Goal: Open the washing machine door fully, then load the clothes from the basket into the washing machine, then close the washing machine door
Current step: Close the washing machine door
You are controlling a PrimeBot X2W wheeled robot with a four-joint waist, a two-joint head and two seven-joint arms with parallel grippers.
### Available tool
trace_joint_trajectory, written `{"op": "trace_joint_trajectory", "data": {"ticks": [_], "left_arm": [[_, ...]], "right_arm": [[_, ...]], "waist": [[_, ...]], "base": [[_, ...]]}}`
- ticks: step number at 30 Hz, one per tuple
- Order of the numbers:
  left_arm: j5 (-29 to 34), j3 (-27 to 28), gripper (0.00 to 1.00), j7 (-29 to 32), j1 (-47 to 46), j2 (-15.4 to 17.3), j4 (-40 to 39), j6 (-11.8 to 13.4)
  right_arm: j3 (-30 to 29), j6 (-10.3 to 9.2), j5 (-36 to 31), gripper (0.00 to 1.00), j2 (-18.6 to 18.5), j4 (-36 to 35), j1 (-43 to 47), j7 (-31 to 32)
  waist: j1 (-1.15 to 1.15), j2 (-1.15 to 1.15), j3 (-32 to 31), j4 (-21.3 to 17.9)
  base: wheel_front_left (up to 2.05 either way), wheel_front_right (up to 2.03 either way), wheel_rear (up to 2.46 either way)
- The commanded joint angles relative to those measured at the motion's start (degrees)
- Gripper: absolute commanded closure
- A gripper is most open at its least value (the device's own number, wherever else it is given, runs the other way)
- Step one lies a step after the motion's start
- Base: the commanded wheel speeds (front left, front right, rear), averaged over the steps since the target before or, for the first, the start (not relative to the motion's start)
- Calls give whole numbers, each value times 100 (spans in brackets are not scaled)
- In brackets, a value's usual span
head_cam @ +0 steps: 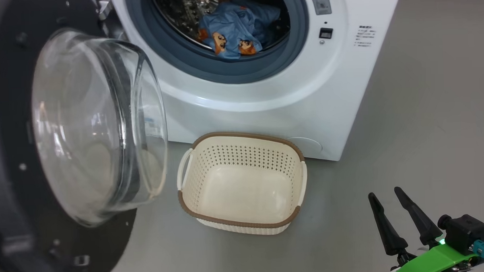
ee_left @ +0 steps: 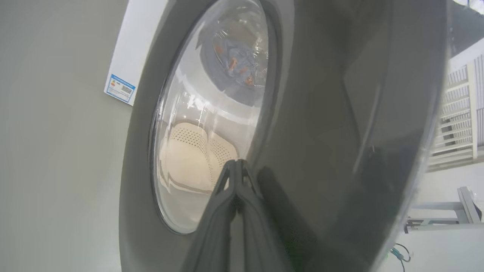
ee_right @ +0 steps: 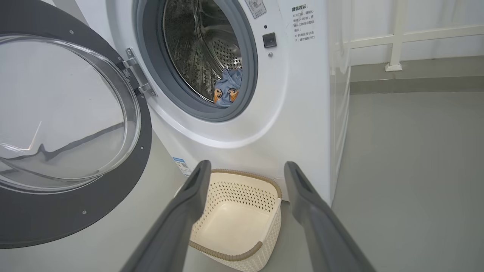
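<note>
Left wrist view puts you right at the left gripper. Its two long dark fingers are pressed together and hold nothing. The tips sit at the outer face of the large round washing machine door, on the glossy black rim just beside the clear bulging glass window. You cannot tell whether they actually touch it. Your right gripper hangs low, well apart from the machine, with its fingers spread wide and nothing between them.

The door stands swung out on its hinge at the left of the big white front-loading washing machine, so the opening is fully exposed. Loading looks done, so the step in hand is most likely closing the door. For that, push with the closed left fingers on the rim and sweep the door round to the grey-blue rubber seal until it latches.

The small blue clothes with orange cartoon prints lie inside the steel perforated drum, at its front, close to the seal's lower lip. Check that no fabric gets caught there. The cream-white perforated plastic basket with a brown rim sits on the floor just in front of the machine, below the opening, with no garment in it.
</note>
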Motion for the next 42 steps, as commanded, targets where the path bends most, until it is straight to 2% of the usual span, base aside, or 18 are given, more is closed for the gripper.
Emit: {"op": "trace_joint_trajectory", "data": {"ticks": [1, 9, 16, 32, 42], "left_arm": [[-89, 190, 100, 85, -139, 229, -325, -24], [-161, -131, 100, 274, -303, -146, -1141, -24], [38, -409, 100, 51, -665, -577, -1383, -24], [605, -1002, 100, -858, -1721, -1141, -784, -24], [578, -1218, 100, -1317, -1915, -1122, -516, -24]], "right_arm": [[85, 16, 9, 0, -26, -148, 45, -28], [-19, 16, 0, 0, 50, -198, 40, -28], [-85, 16, -20, 0, 145, -238, -41, -28], [-137, 16, -45, 0, 370, -257, -236, -28], [-195, 16, -53, 0, 422, -242, -182, -28]], "waist": [[0, 0, -13, -103], [0, 0, 25, -540], [0, 0, 148, -943], [0, 0, 402, -1706], [0, 0, 354, -1761]], "base": [[0, 0, 0], [0, 0, 0], [0, 0, 0], [0, 0, 0], [0, 0, 0]]}}
